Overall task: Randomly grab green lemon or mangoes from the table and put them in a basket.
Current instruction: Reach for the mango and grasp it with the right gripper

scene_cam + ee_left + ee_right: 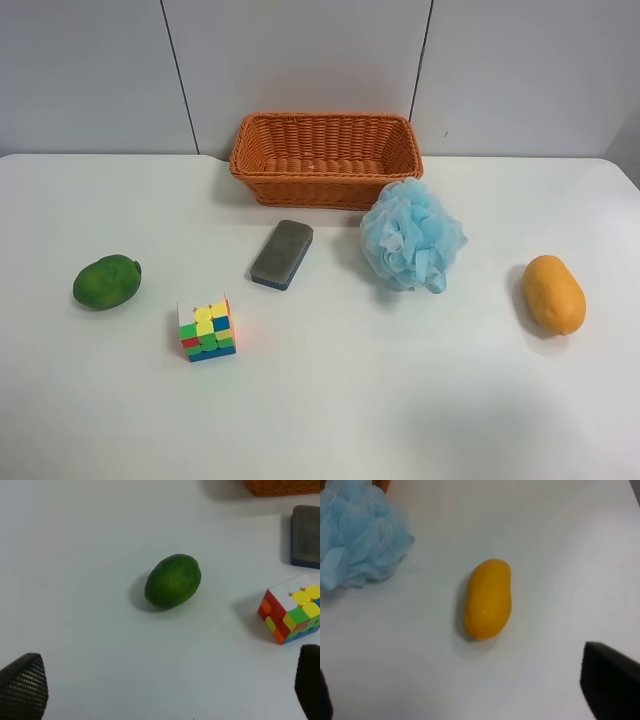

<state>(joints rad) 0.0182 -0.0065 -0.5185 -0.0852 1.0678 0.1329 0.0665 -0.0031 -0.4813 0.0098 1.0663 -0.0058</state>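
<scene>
The green lemon (173, 580) lay on the surface (400, 400) before the gaping left tool (165, 685), the mango (488, 598) before the equally spread right tool (470, 690), both well apart from the basket (320, 185), so either, I reckoned, should straddle its fruit's short width before closing.

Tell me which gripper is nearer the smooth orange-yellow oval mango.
Right. The right gripper hangs over the mango; the left gripper hangs over the dark green oval lemon, across the table.
</scene>
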